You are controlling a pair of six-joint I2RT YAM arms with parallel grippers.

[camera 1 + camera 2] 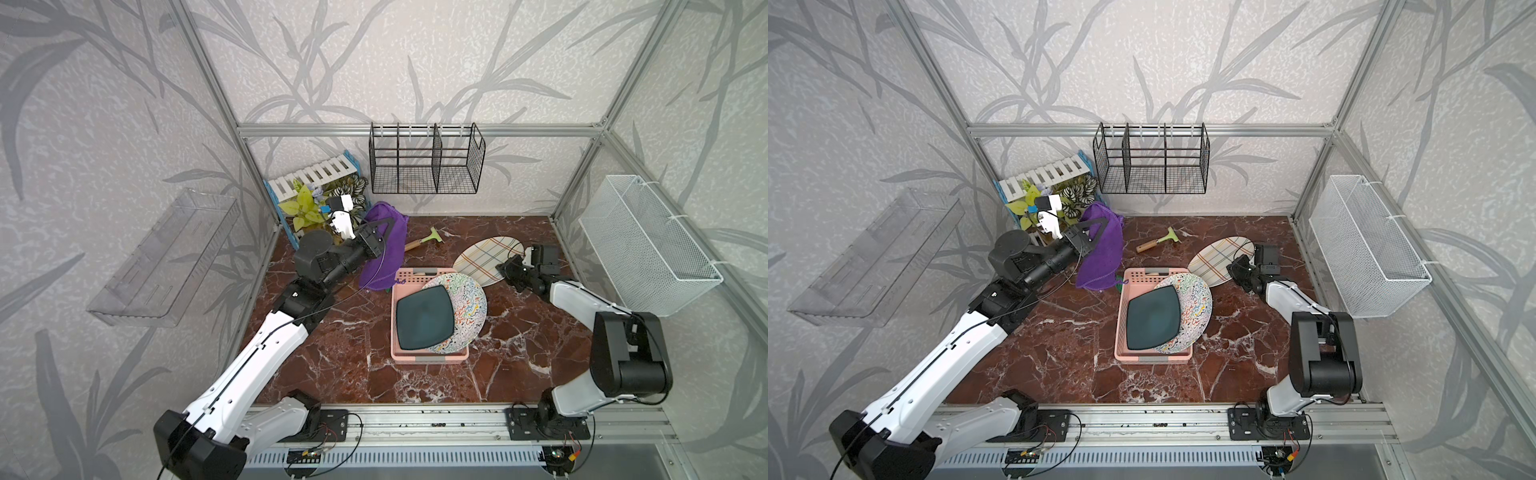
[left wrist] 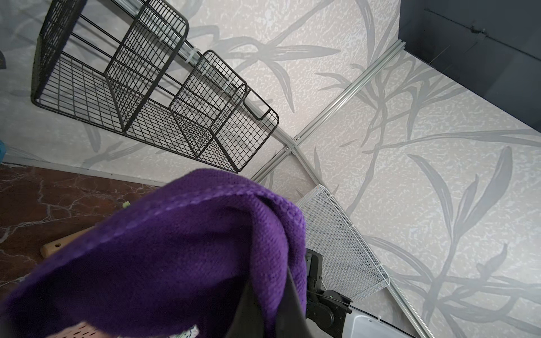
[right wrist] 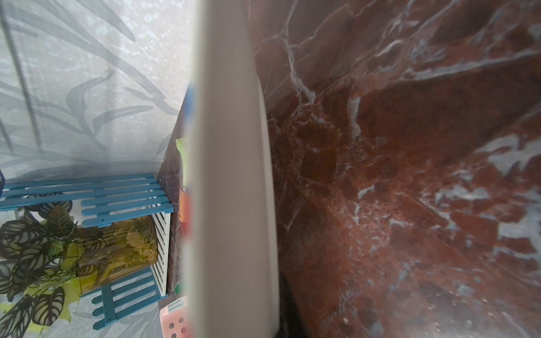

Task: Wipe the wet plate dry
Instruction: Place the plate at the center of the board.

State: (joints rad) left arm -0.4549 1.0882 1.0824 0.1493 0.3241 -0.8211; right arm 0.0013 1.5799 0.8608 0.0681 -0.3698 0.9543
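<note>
Above the bench (image 1: pixel 332 365), just behind the pink basket (image 1: pixel 430 358), the plaid plate (image 1: pixel 482 257) hangs tilted, right jaws clamped on its rim. The purple cloth (image 1: pixel 386 266) dangles from the closed left jaws. Bring the cloth flat onto the plate's face and press gently.

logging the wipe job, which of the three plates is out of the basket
The plaid plate, gripped at its rim by the right claw beside the basket. The dark square plate and the squiggle plate both lie in the basket.
</note>
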